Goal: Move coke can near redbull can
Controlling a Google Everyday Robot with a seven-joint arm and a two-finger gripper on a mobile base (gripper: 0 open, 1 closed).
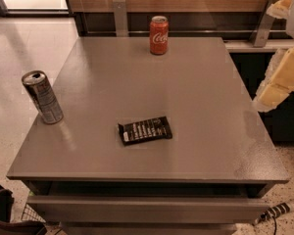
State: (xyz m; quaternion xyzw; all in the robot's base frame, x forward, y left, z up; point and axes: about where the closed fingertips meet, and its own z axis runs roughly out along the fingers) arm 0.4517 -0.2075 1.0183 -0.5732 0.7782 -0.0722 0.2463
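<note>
The coke can (159, 35), red with white script and a silver top, stands upright at the far edge of the grey table (196, 97), near the middle. The redbull can (42, 97), slim and silver-grey with small print, stands upright at the table's left edge. My gripper (286, 43) hangs at the right edge of the view, beyond the table's right side and well away from both cans. Its two cream-yellow fingers (280, 80) stand apart with nothing between them.
A dark snack bar wrapper (145, 130) lies flat in the front middle of the table. A wooden wall panel with metal brackets (120, 16) runs behind the table. A dark cabinet (279, 121) stands to the right, and tiled floor lies to the left.
</note>
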